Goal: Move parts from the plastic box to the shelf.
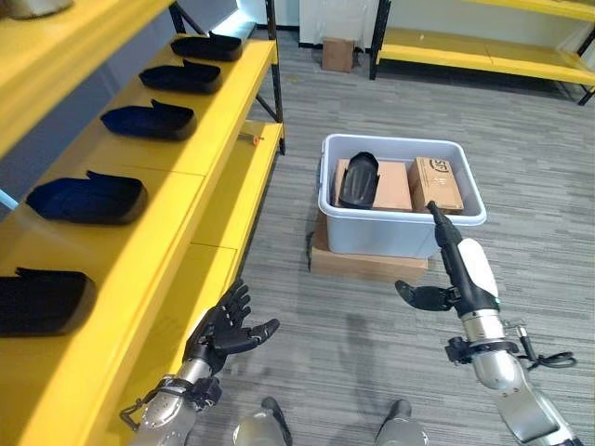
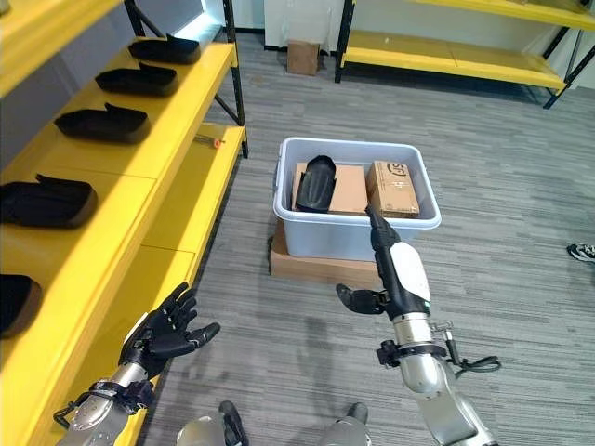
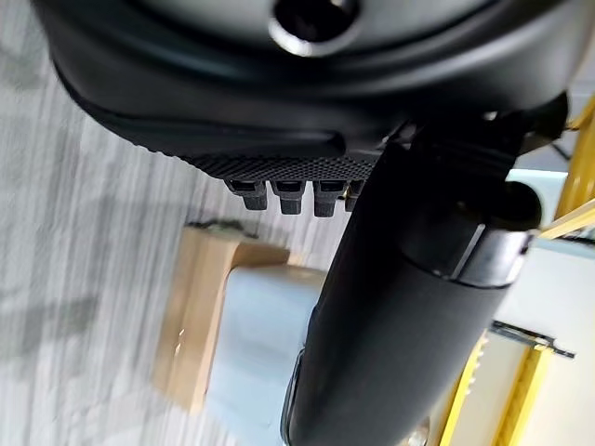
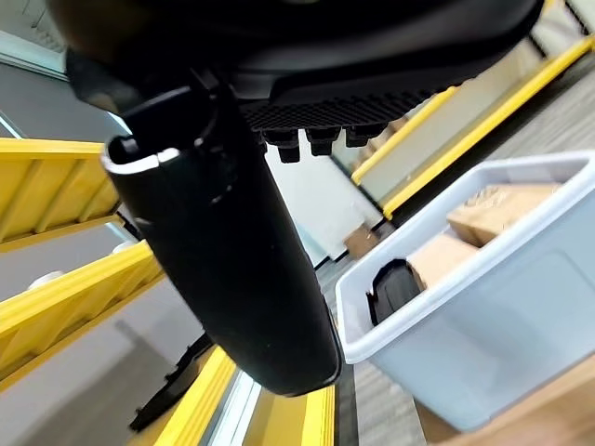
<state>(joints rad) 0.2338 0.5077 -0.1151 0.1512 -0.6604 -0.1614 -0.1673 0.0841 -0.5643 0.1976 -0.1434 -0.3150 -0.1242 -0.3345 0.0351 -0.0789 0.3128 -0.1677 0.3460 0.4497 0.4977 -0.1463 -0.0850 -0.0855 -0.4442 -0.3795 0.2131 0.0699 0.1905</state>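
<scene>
A pale grey plastic box (image 1: pixel 372 234) stands on a flat cardboard carton (image 1: pixel 364 266) on the floor. In it lies one black moulded part (image 1: pixel 358 179), resting against cardboard cartons (image 1: pixel 437 183). My right hand (image 1: pixel 462 267) is open, its straight fingers pointing at the box's near rim and the thumb held out to the side. It holds nothing. My left hand (image 1: pixel 223 333) is open with its fingers spread, empty, low beside the yellow shelf (image 1: pixel 200 177). Several black parts (image 1: pixel 88 198) lie in a row on that shelf. The right wrist view shows the box (image 4: pixel 483 307) and the part (image 4: pixel 395 290).
A lower yellow shelf board (image 1: pixel 242 186) with a small orange item (image 1: pixel 257 138) runs between the rack and the box. Another yellow rack (image 1: pixel 483 54) and a cardboard box (image 1: pixel 337 54) stand at the back. A person's shoe (image 2: pixel 581 252) is at the right.
</scene>
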